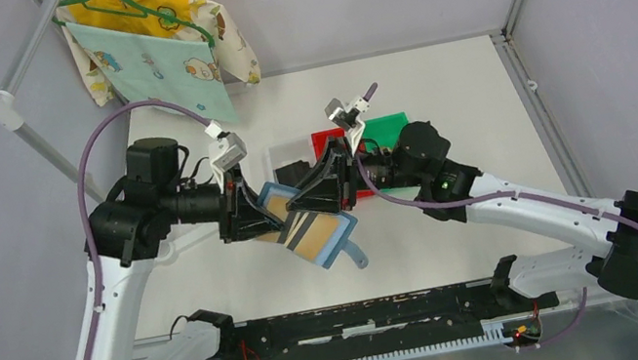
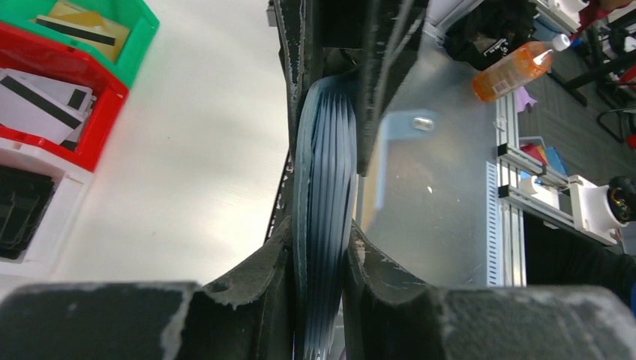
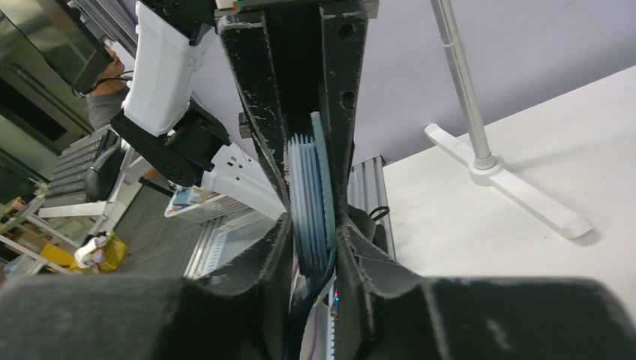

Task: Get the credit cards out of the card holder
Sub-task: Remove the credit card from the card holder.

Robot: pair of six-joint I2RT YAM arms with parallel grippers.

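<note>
Just in front of red bin (image 1: pixel 325 139) | left hand (image 2: pixel 321 255), right hand (image 3: pixel 313 240) both clamping card holder (image 1: pixel 332 249), holding it off desk (image 1: pixel 438 90) | credit cards (image 2: pixel 41 101) lying inside red bin | striped card (image 1: pixel 309 229) seemingly remaining pocketed

card holder (image 1: pixel 315 232) over table (image 1: pixel 459 96) ctr, bins (image 1: pixel 388 124) behind

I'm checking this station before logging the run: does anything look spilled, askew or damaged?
Nothing spilled or damaged. The slate-blue folding card holder hangs tilted above the table, clamped by the left gripper and right gripper, its strap tab dangling. Thin plastic cards lie inside the red plastic bin and green plastic bin.
</note>
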